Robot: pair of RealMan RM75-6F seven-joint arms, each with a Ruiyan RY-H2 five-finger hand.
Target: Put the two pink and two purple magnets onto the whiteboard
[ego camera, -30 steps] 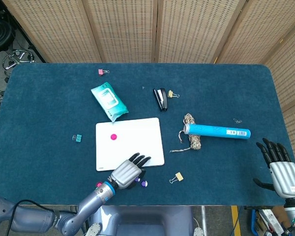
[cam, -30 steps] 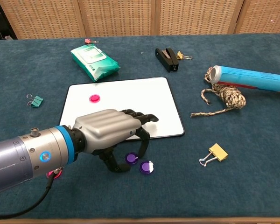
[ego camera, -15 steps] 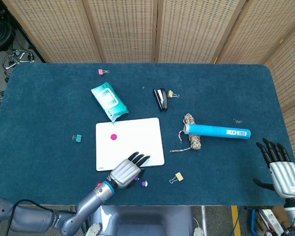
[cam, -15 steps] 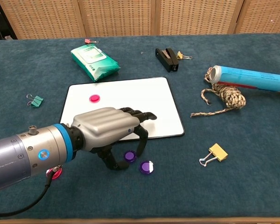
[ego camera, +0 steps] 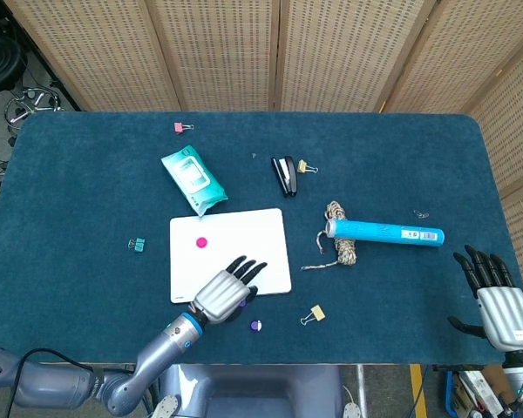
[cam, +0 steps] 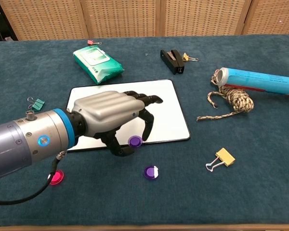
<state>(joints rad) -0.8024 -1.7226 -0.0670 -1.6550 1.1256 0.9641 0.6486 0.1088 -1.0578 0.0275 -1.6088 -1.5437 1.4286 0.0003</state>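
Your left hand (cam: 108, 113) hangs over the near edge of the whiteboard (cam: 164, 108), pinching a purple magnet (cam: 135, 141) between thumb and a finger; the magnet sits at the board's near rim, and you cannot tell from either view whether it touches the board. In the head view the same hand (ego camera: 222, 292) covers the board's near edge (ego camera: 270, 252).

The second purple magnet (cam: 151, 172) lies on the blue surface (cam: 260, 159) just in front of the whiteboard, apart from the hand. One pink magnet (ego camera: 200, 243) already sits on the board, toward its left half. The other pink magnet (cam: 55, 177) lies on the surface near the front edge, beside your left forearm.

Your right hand (ego camera: 497, 296) hovers near the surface's front right corner, fingers spread and holding nothing.

Also on the surface: a green wipes packet (cam: 97, 58) beyond the board's far left corner, a black stapler (cam: 172, 60), a blue tube (cam: 257, 81) lying beside a coil of rope (cam: 232, 98), and a yellow binder clip (cam: 221, 158) toward the front.
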